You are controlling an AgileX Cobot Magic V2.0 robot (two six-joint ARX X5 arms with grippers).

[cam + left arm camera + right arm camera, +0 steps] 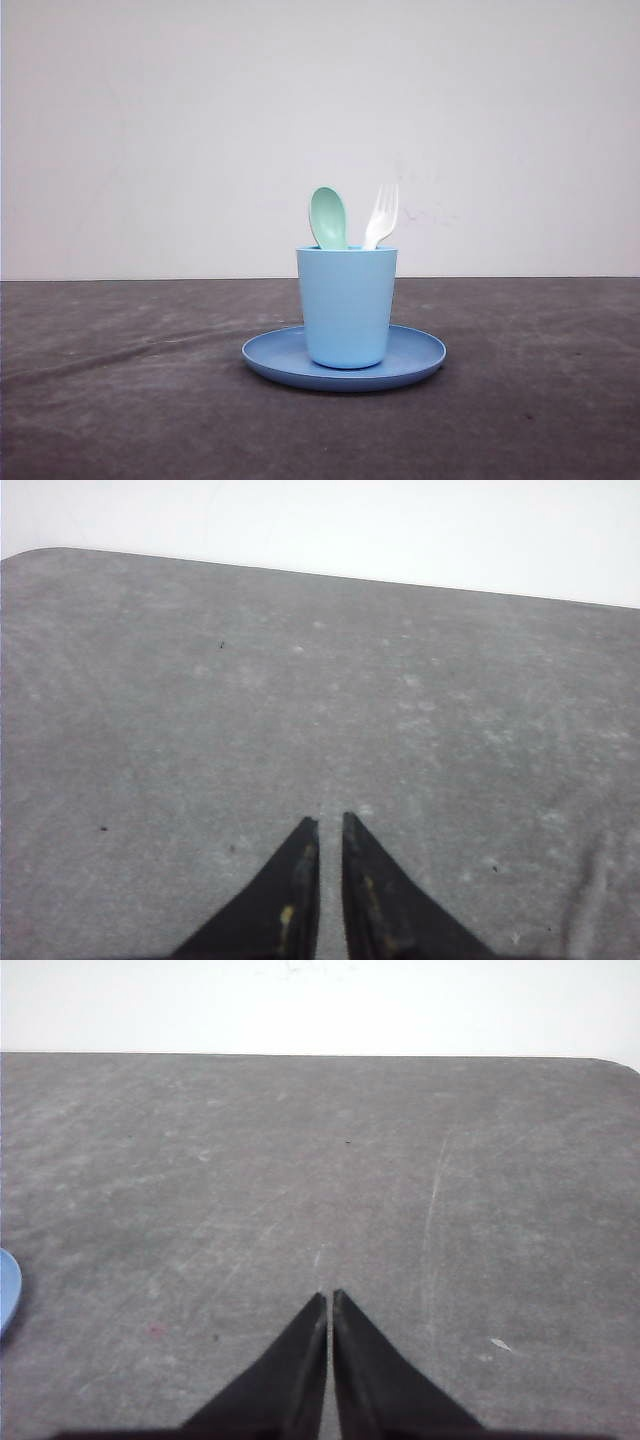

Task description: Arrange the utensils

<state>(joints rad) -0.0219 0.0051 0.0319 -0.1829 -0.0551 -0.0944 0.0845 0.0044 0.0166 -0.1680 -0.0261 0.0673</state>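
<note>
Evidently sorted | spoon (328,217) and fork (381,216) stand heads-up, side by side in cup (346,306) on plate (415,355), kept together, off table (120,380) | left gripper (330,822), right gripper (329,1295): tips nearly together, holding nothing.

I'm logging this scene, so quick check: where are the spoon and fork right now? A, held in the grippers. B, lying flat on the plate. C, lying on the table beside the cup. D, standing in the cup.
D: the front view shows the spoon and fork sticking up out of the cup, which stands on the plate.
</note>
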